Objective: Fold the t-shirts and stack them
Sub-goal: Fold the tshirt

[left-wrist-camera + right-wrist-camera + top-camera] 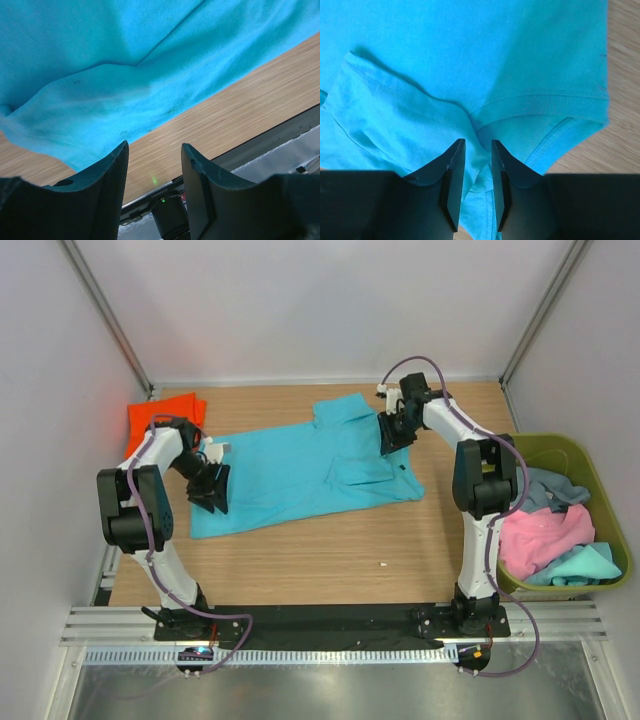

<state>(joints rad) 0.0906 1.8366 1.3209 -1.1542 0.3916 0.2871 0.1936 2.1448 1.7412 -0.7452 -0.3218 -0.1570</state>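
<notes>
A turquoise-blue t-shirt (pixel 300 475) lies spread across the middle of the table, its right part folded over. It also shows in the left wrist view (pixel 125 60) and the right wrist view (pixel 470 50). My left gripper (pixel 212 490) (pixel 152 145) is open and empty, just above the cloth at the shirt's left edge. My right gripper (pixel 392 435) (pixel 478 142) is at the shirt's far right, by the collar, its jaws part open over a fold of the cloth. An orange t-shirt (pixel 160 412) lies folded at the back left.
An olive-green bin (pixel 560 443) stands at the right table edge and holds a pink shirt (pixel 545 535), a grey-blue shirt (pixel 545 490) and a teal shirt (pixel 585 565). A small white speck (pixel 383 563) lies on the wood near the front. White walls enclose the table.
</notes>
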